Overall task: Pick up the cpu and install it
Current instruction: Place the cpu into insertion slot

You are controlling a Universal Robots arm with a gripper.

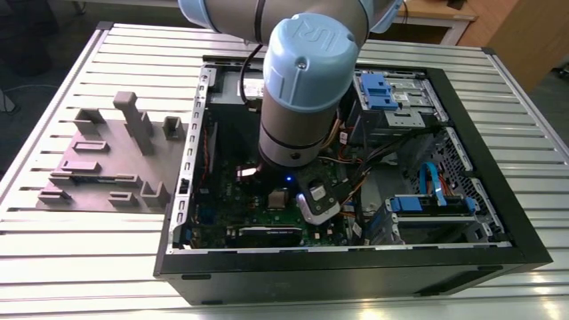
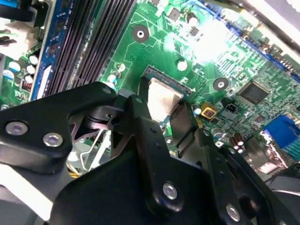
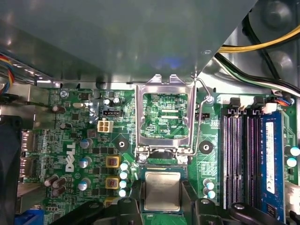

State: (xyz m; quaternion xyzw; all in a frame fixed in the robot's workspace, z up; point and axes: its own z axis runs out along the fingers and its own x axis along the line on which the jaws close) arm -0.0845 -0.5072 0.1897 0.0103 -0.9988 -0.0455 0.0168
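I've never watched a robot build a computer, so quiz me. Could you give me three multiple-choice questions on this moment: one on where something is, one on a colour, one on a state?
1. Where is the cpu?
A. On the grey fixture
B. At the socket on the motherboard
C. On the table slats

2. What colour is the motherboard?
A. Green
B. Red
C. Black

3. How does the socket's metal frame stand?
A. Clamped over the cpu
B. Swung open
C. Taken off

Answers:
1 B: both wrist views show the cpu at the socket.
2 A: the board is green in all three views.
3 B: in the first wrist view the frame lies open beside the uncovered cpu.
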